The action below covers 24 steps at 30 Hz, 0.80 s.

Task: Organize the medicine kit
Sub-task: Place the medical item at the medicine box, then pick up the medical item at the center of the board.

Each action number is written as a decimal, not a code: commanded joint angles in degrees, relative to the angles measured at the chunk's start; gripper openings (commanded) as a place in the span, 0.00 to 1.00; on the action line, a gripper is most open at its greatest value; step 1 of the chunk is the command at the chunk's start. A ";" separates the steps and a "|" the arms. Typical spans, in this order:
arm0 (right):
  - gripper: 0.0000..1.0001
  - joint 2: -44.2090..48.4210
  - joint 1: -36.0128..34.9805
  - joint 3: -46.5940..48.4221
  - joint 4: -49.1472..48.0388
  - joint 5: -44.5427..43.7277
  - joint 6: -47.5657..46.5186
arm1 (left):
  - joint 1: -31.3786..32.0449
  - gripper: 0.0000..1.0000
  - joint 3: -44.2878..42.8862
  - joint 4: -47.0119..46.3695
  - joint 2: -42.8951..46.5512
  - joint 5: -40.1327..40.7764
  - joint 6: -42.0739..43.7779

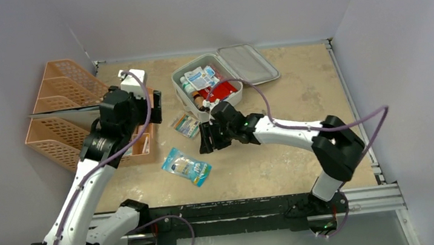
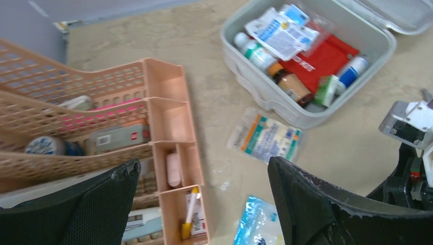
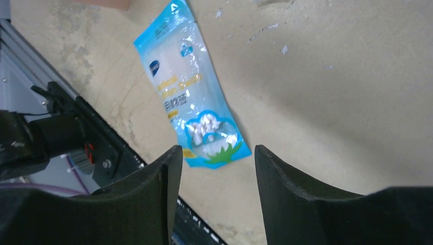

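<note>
The left jaws stand wide open and hold nothing. They hang over a peach box (image 2: 173, 122) with little rooms in it. One room holds a small pink thing (image 2: 173, 169), and another holds a thing with a yellow tip (image 2: 190, 214). The box sits beside the orange mesh trays (image 1: 61, 108) at the left side of the counter (image 1: 279, 158).

The right jaws are partly open, with a gap between the two black fingers (image 3: 153, 194). Nothing is in the gap. They point down at the counter, above one end of a blue packet (image 3: 191, 102) that lies flat there. In the top view the right jaws are just in front of the medicine kit (image 1: 178, 81).

The medicine kit sits at the far middle of the counter. Its lid (image 1: 249, 63) is open and lies back to the right. The kit is full of things: a red pouch (image 2: 319, 58), white and blue packets (image 2: 283, 30), a brown bottle (image 2: 291, 87) and some other small bottles.

A flat packet with green and orange stripes (image 2: 265, 138) lies on the counter just beside the near wall of the kit. It is between the kit and the blue packet.
</note>
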<state>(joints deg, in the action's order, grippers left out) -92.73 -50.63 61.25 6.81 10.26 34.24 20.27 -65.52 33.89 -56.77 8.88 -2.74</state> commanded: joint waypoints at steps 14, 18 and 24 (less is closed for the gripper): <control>0.54 -17.39 -3.13 14.27 1.51 5.06 -4.93 | -0.28 1.00 7.38 -9.62 6.15 16.78 4.76; 0.53 -19.38 -3.81 15.49 1.64 5.03 -4.97 | -0.23 1.00 7.48 -9.45 6.42 16.57 4.86; 0.52 -21.25 -5.66 17.57 5.99 1.21 -5.86 | -0.23 1.00 7.86 -9.68 6.60 16.23 4.75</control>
<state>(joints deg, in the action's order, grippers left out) -113.95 -54.68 75.92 8.78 14.13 30.33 20.27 -58.19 26.59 -50.98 24.45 1.21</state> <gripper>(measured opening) 0.528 0.998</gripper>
